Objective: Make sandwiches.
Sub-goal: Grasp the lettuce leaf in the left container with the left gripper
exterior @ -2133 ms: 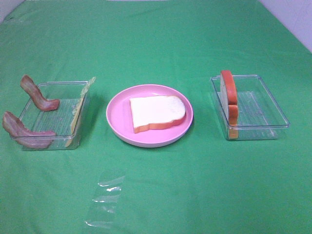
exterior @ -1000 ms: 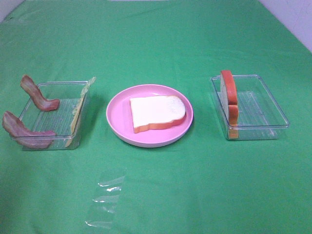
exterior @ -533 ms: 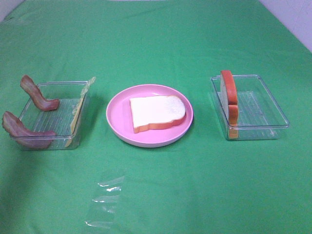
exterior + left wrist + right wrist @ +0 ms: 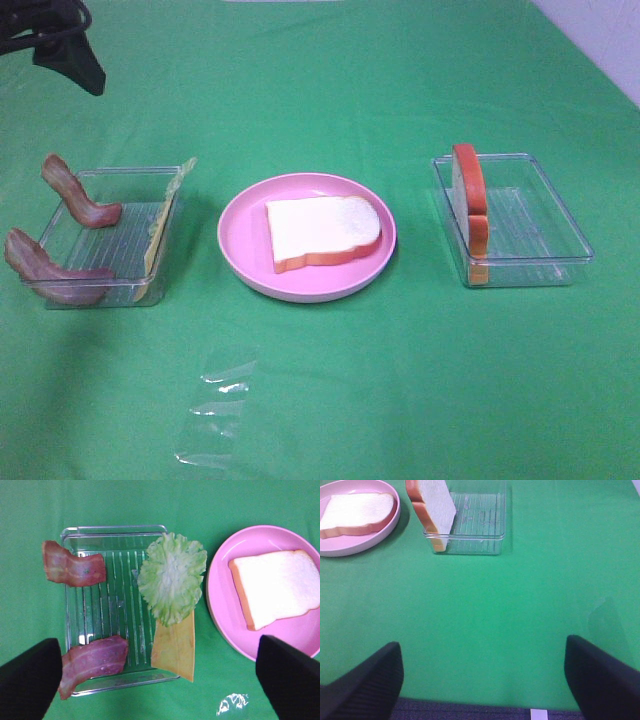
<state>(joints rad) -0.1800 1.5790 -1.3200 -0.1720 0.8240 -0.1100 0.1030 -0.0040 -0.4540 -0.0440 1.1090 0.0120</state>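
A white bread slice (image 4: 322, 232) with orange-brown crust lies flat and bare on the pink plate (image 4: 240, 240); it also shows in the left wrist view (image 4: 277, 587). The left clear tray (image 4: 110, 235) holds two bacon strips (image 4: 74, 569), a lettuce leaf (image 4: 171, 577) and a cheese slice (image 4: 175, 647). Another bread slice (image 4: 470, 195) stands upright in the right clear tray (image 4: 530, 215). My left gripper (image 4: 157, 647) is open and empty above the left tray; its arm (image 4: 65, 45) shows at the far left. My right gripper (image 4: 480, 652) is open and empty over bare cloth, well short of the right tray (image 4: 480, 515).
A green cloth (image 4: 400, 380) covers the table. A crumpled piece of clear film (image 4: 218, 408) lies on the cloth near the front, left of centre. A pale wall edge (image 4: 600, 30) shows at the far right corner.
My left arm has come into the exterior view at the far left corner. Nothing on the table has moved.
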